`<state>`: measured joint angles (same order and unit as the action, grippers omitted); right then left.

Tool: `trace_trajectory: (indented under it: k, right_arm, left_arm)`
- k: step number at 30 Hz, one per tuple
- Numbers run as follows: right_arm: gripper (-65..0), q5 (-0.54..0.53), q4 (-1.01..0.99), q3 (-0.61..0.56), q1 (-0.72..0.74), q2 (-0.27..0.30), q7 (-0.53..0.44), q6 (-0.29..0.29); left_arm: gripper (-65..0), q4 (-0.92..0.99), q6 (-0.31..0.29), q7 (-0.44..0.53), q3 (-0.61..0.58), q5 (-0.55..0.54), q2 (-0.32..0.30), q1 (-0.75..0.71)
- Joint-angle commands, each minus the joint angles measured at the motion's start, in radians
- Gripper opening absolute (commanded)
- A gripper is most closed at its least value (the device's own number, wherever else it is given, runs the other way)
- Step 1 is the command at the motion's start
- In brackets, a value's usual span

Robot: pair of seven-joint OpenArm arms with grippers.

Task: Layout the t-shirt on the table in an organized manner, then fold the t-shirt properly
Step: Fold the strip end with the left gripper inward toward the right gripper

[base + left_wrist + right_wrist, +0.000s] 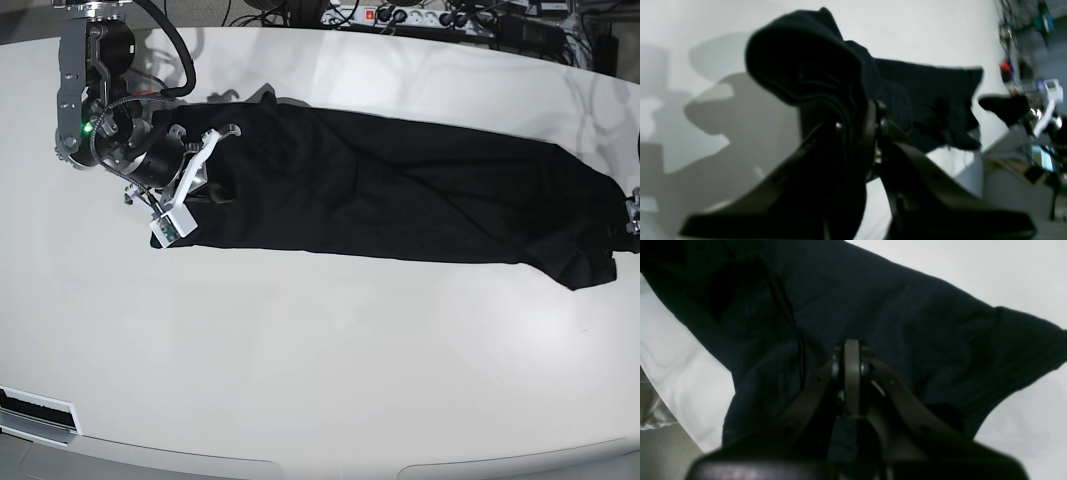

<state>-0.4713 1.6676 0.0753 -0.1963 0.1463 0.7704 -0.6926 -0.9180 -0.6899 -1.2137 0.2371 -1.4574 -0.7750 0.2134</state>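
Broadly, we see the table (320, 380) carrying the t-shirt (400, 200), stretched from nine to three o'clock. At nine, our right gripper (851, 355) pinches its cloth; at three, our left gripper (873, 128) clamps a bunched fold.

left claw (873, 116): tips buried in t-shirt (826, 76) | left wrist view blurred | base view crops left arm

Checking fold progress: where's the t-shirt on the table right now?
In the base view the t-shirt lies stretched across the upper half of the table, its ends at the right gripper on the view's left and the left arm at the right edge.
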Motion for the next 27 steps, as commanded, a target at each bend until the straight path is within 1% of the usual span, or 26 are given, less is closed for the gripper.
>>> trace_trajectory:
  k: [1,3,5,10,17,19,21,24,25,26,27]
  right_arm:
    - [-65.0,-0.018,0.018,0.003,0.011,0.003,-0.018,-0.006]
    - [-65.0,-0.012,0.018,0.003,0.011,0.003,-0.018,-0.006]
    - [-65.0,0.005,0.018,0.003,0.011,0.003,-0.018,-0.006]
    - [-65.0,0.005,0.018,0.003,0.011,0.003,-0.018,-0.006]
    - [-65.0,0.005,0.018,0.003,0.011,0.003,-0.015,-0.006]
    - [-65.0,0.005,0.018,0.003,0.011,0.003,-0.015,-0.006]
    - [-65.0,0.005,0.018,0.003,0.011,0.003,-0.015,-0.006]
    - [-65.0,0.005,0.018,0.003,0.011,0.003,-0.015,-0.006]
    - [-65.0,0.004,0.018,0.003,0.011,0.003,-0.015,-0.006]
    - [-65.0,0.004,0.018,0.003,0.011,0.003,-0.015,-0.006]
    - [-65.0,0.003,0.018,0.003,0.011,0.003,-0.016,-0.006]
  left_arm:
    - [-65.0,-0.031,-0.008,-0.014,0.008,-0.026,-0.003,0.014]
    - [-65.0,-0.057,-0.008,-0.053,0.008,-0.026,0.040,0.013]
    - [-65.0,-0.064,-0.008,-0.068,0.008,-0.026,0.085,0.014]
    - [-65.0,-0.063,-0.008,-0.067,0.008,-0.026,0.185,0.008]
    - [-65.0,-0.063,-0.008,-0.058,0.008,-0.026,0.299,0.009]
    - [-65.0,-0.063,-0.008,-0.034,0.008,-0.026,0.324,0.009]
    - [-65.0,-0.063,-0.008,0.004,0.008,0.016,0.339,0.009]
    - [-64.3,-0.063,-0.008,0.006,0.007,0.024,0.350,0.009]
    - [-58.6,-0.063,-0.008,-0.002,0.006,0.008,0.352,0.008]
    - [-51.5,-0.063,-0.008,-0.027,0.005,-0.022,0.354,0.008]
    - [-44.1,-0.063,-0.008,-0.068,0.002,-0.026,0.357,0.008]
